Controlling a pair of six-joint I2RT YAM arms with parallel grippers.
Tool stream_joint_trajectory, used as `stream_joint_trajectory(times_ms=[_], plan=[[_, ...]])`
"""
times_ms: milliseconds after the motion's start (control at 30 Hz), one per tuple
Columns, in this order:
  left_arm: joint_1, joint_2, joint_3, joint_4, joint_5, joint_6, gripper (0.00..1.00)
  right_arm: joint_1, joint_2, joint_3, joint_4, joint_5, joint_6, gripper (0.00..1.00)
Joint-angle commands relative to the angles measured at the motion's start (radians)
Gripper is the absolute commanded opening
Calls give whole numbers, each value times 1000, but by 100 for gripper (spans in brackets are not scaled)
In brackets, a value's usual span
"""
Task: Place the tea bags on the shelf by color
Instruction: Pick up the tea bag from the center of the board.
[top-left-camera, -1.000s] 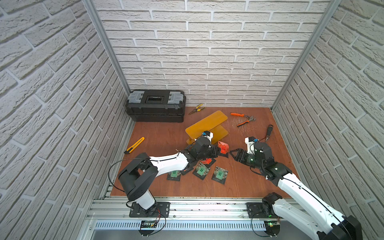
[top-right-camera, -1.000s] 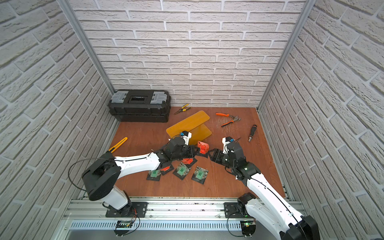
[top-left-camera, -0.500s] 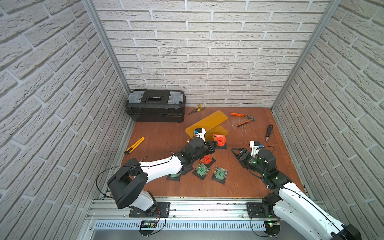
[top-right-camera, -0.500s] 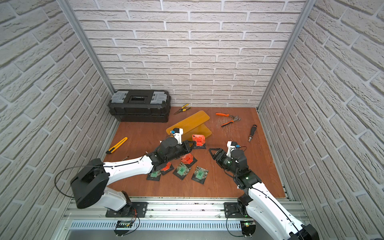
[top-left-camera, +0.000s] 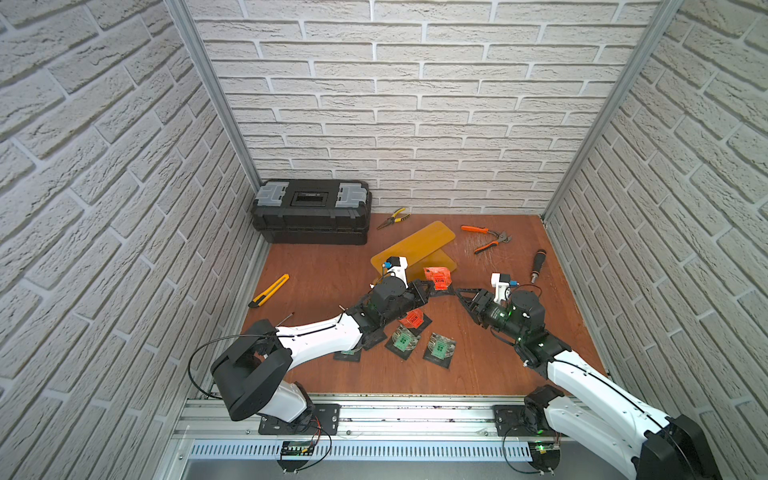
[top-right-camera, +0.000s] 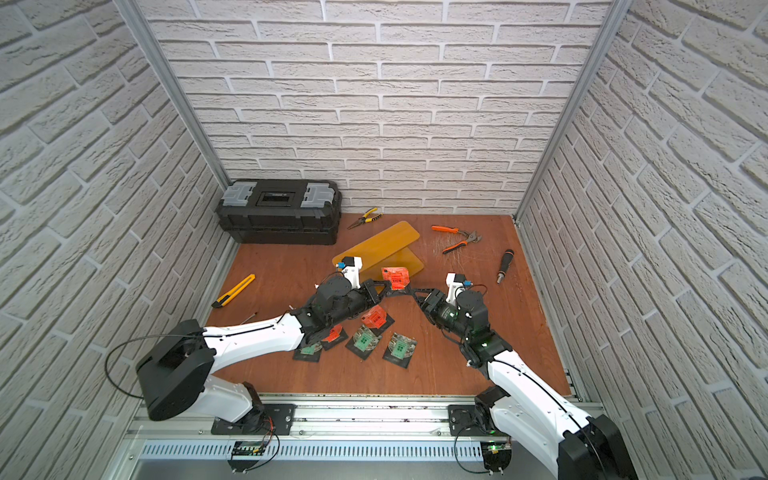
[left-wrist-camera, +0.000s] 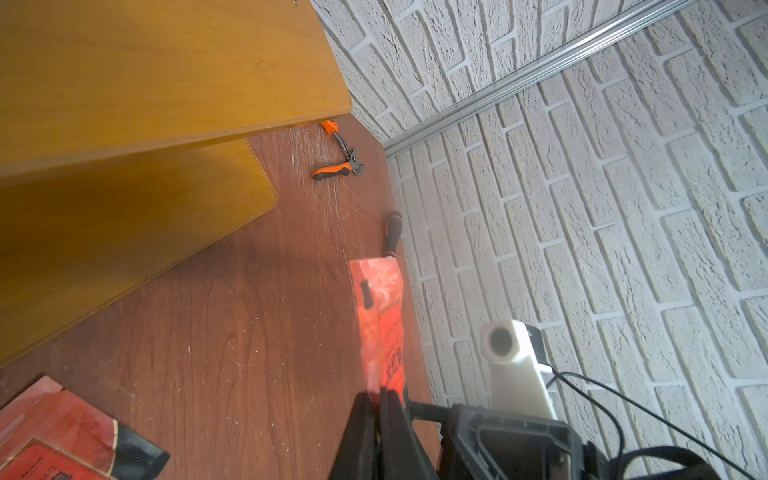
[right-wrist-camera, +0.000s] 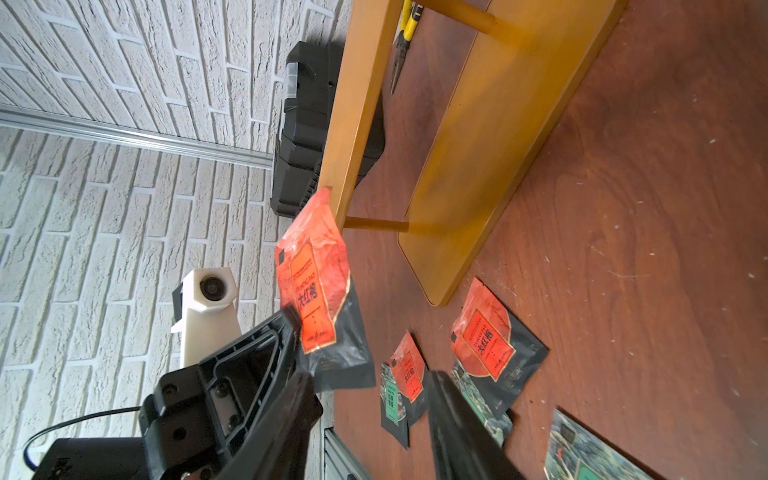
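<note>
Left gripper (top-left-camera: 441, 291) clamps an orange-red, black-edged square tea sachet (top-left-camera: 437, 277) upright in mid-air. Right gripper (top-left-camera: 460, 296), jaws parted, flanks it from three o'clock (handover, apparently). Next: right closes, left releases, then toward amber wooden two-tier shelf (top-left-camera: 415, 243) at eleven o'clock.

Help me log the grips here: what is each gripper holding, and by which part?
The left gripper pinches an orange-red tea bag by its side edge, label end pointing away. The right gripper, jaws open near that bag, holds nothing.
</note>
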Motion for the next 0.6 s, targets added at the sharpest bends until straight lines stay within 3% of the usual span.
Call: stream_joint_trajectory(times_ms=[0,567], plan=[[7,-27,-12,58,-7,-13,0,-2,22,48,79,-35,-8,45],[13,-30,-24,79,3,-29,0,-2,102,83,119,-71,-5,36]])
